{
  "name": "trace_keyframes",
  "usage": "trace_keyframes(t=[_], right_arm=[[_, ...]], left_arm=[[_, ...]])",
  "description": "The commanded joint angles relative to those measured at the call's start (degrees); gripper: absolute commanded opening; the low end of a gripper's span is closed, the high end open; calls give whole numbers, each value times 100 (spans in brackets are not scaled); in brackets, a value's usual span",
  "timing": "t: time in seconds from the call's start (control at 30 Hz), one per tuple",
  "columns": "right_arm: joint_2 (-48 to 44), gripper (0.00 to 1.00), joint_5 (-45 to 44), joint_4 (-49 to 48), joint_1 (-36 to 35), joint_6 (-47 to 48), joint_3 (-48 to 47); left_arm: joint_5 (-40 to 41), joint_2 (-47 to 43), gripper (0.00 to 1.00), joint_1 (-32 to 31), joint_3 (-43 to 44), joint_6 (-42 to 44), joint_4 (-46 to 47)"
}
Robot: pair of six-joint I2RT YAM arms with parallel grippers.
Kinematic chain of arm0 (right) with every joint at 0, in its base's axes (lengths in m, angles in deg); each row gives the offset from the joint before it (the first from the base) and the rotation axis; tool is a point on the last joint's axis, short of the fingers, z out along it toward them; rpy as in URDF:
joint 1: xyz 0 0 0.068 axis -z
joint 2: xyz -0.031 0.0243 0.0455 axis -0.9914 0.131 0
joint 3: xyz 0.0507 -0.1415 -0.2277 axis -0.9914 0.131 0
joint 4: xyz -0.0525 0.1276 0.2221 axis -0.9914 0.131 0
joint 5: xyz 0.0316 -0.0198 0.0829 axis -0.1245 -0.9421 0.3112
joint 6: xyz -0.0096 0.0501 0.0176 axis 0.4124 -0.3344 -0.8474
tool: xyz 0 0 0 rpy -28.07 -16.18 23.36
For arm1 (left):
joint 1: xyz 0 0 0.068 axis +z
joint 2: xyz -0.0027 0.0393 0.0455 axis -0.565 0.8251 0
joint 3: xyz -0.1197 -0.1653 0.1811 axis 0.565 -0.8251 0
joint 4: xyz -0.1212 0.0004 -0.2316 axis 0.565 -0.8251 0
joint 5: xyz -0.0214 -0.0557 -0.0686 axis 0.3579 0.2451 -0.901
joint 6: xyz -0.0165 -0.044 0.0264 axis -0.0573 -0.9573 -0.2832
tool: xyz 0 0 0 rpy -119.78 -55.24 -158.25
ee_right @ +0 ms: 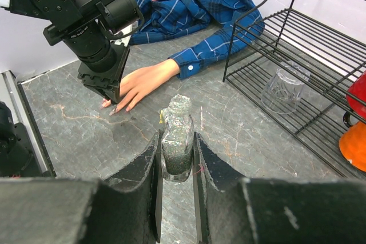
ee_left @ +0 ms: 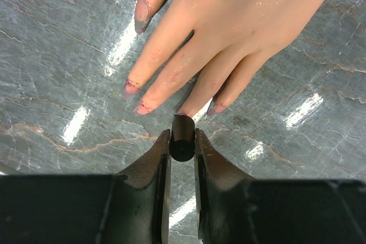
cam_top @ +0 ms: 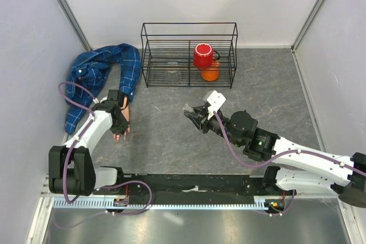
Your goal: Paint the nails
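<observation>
The left tool grips a dark brush cap just short of the nails. The fake hand lies flat on the table, pointing toward it. The right tool, clamping a bottle, sits well apart.

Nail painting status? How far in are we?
Done: the polish bottle is uncapped, clamped in the right gripper. The thumb nail looks grey-coated; the other nails show only pink smudges. In hand: the left gripper has its jaws shut on the dark brush cap, at a fingertip of the fake hand. Left: probably full coats on most nails.
</observation>
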State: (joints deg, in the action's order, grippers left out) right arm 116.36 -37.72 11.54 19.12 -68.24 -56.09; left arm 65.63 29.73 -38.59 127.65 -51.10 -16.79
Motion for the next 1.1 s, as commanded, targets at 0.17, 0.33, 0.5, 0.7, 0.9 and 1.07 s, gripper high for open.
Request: trace_keyframes(t=[0.17, 0.33, 0.5, 0.7, 0.9, 1.07], right_arm=[[-8, 0, 26, -186, 16, -45, -143], [-8, 0, 26, -186, 25, -45, -143], [0, 0, 26, -186, 33, -45, -135], [9, 0, 44, -186, 25, -63, -143], [18, 0, 53, -186, 25, -63, -152], [18, 0, 61, -194, 25, -72, -143]], left_arm=[[120, 35, 2, 49, 226, 105, 209], [137, 70, 2, 49, 244, 140, 226], [137, 35, 2, 49, 226, 210, 235], [172, -35, 2, 49, 156, 290, 235], [164, -88, 2, 49, 24, 149, 121], [190, -149, 2, 49, 16, 123, 16]])
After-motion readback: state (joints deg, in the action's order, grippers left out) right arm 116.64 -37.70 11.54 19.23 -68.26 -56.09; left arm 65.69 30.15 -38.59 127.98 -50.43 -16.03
